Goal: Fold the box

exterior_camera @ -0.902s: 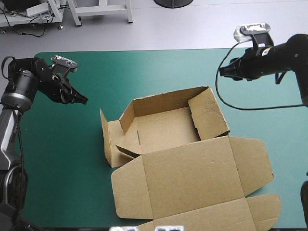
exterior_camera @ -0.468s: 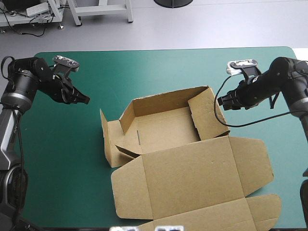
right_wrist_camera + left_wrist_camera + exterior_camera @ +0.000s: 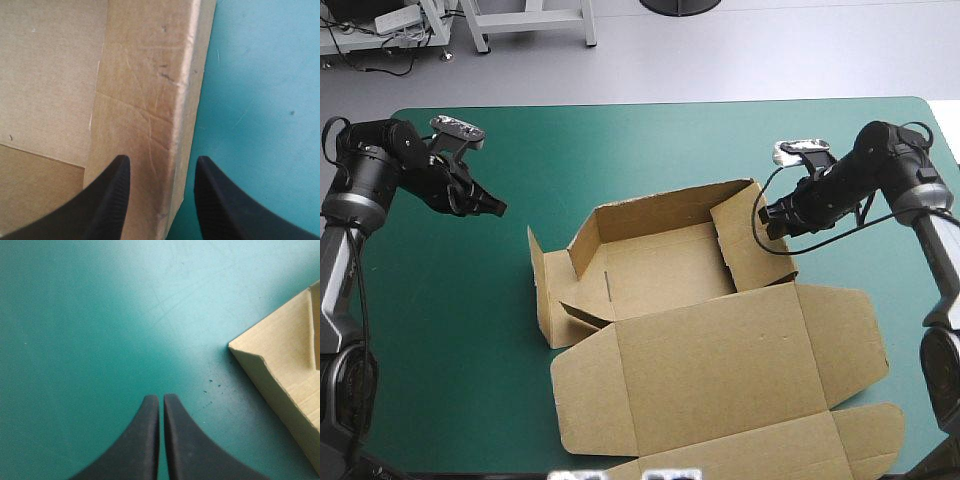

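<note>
Since the earlier high views the right arm point(image 3: 880, 165) has swung down from well above the table's far right side, and now its jaws sit at about the middle of the right wall point(image 3: 752, 232) of the box point(image 3: 720, 370). In its wrist view the right jaws stand moderately wide apart, holding nothing. One black finger point(image 3: 107, 200) is over the inner face of that wall point(image 3: 145, 90) and the other over the teal-green cover point(image 3: 260, 75) outside it. We cannot tell whether either finger touches the board yet. We read this as the approach to a pinch or press on the right wall, so this side's fold looks about to begin rather than done.

The left arm point(image 3: 380, 170) has barely moved. The left jaws are pressed together to a thin slit with nothing between them, hanging over bare cover point(image 3: 90, 315), well apart from the box's left corner point(image 3: 285, 355).

The box lies at the table's middle, toward the near edge, as an open tray point(image 3: 660, 270). Its back and right walls are raised, the left flaps point(image 3: 548, 290) stand loose and untucked, and the lid is spread flat toward the near edge. Nothing lies in the tray; its floor is bare brown board. By our judgement the left side is left to tuck.
</note>
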{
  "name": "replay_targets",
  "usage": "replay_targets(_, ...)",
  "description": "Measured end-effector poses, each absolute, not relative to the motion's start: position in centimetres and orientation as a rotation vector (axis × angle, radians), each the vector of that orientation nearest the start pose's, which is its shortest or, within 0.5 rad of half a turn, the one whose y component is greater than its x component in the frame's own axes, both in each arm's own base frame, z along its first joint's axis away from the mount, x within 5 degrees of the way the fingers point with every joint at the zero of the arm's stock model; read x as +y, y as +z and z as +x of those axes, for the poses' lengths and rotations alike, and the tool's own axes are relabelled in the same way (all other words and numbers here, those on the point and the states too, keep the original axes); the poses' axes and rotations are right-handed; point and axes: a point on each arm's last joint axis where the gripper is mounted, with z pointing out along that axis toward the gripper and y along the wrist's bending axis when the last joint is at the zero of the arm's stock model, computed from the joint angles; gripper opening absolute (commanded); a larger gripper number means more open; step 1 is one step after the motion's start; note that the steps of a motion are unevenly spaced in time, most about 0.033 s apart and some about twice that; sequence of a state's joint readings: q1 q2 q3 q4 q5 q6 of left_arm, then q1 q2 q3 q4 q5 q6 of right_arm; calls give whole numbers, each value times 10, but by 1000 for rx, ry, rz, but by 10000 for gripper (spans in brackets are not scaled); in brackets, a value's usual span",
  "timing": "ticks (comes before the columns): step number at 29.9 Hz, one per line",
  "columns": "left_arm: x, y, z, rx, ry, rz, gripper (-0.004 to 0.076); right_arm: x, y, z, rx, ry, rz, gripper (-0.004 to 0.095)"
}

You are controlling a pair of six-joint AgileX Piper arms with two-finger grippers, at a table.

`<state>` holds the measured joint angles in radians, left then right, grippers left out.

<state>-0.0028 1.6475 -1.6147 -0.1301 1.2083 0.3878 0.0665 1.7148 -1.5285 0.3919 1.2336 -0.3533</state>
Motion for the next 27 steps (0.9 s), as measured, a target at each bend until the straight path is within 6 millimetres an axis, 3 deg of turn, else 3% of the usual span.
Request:
replay_targets(11, -12, 355, 346, 2662, -65, 496, 17, 64, 284, 365, 2799, 629, -503, 343)
replay_targets(15, -12, 355, 346, 2662, -70, 494, 17, 68, 280, 369, 2771, 681, -527, 205)
replay_targets(18, -12, 355, 346, 2661, -80, 493, 17, 70, 279, 370, 2758, 714, -513, -22)
replay_targets(27, -16, 355, 345, 2666, -139, 486, -6, 71, 276, 378, 2719, 724, -463, -21)
